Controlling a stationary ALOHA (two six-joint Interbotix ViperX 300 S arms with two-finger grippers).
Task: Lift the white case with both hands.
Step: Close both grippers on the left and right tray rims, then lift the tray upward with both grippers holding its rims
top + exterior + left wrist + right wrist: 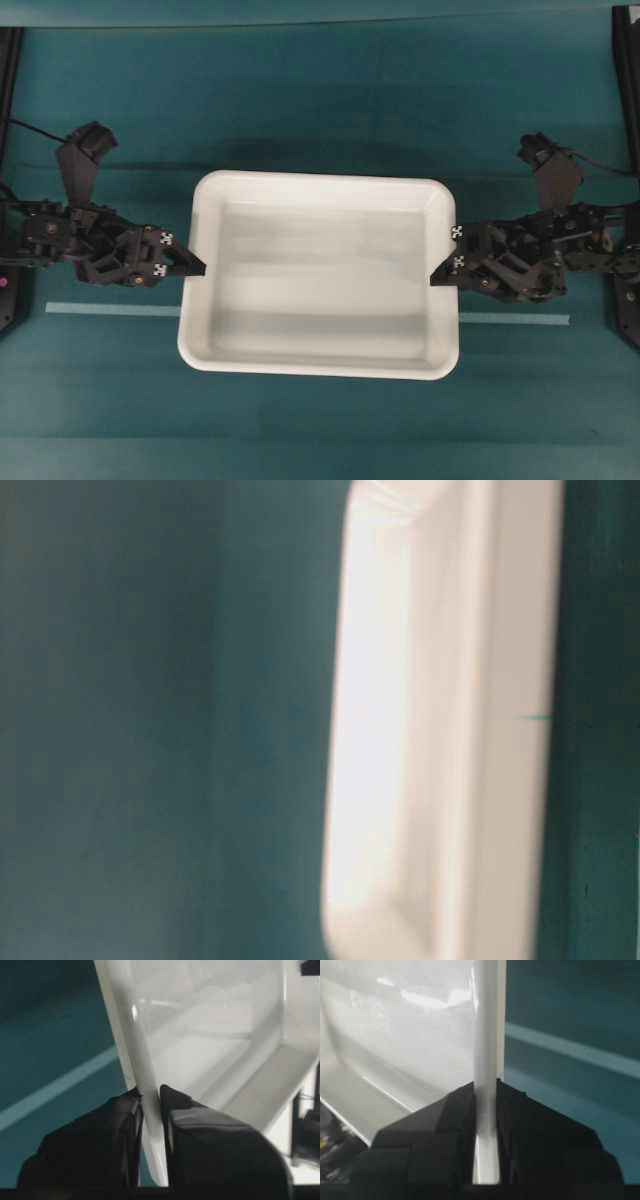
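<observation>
Two black grippers pinch the white case (320, 275) by its opposite short rims: the left gripper (197, 268) is clamped narrow on the left rim and the right gripper (440, 273) likewise on the right rim, each with one finger inside the rim and one outside, as both wrist views show. The case sits over the middle of the teal table (320, 100), its long sides parallel to the table's front edge, covering the middle stretch of a thin pale tape strip (110, 309) that runs left to right beneath it. The table-level view is blurred, showing only the case's white rim against teal.
</observation>
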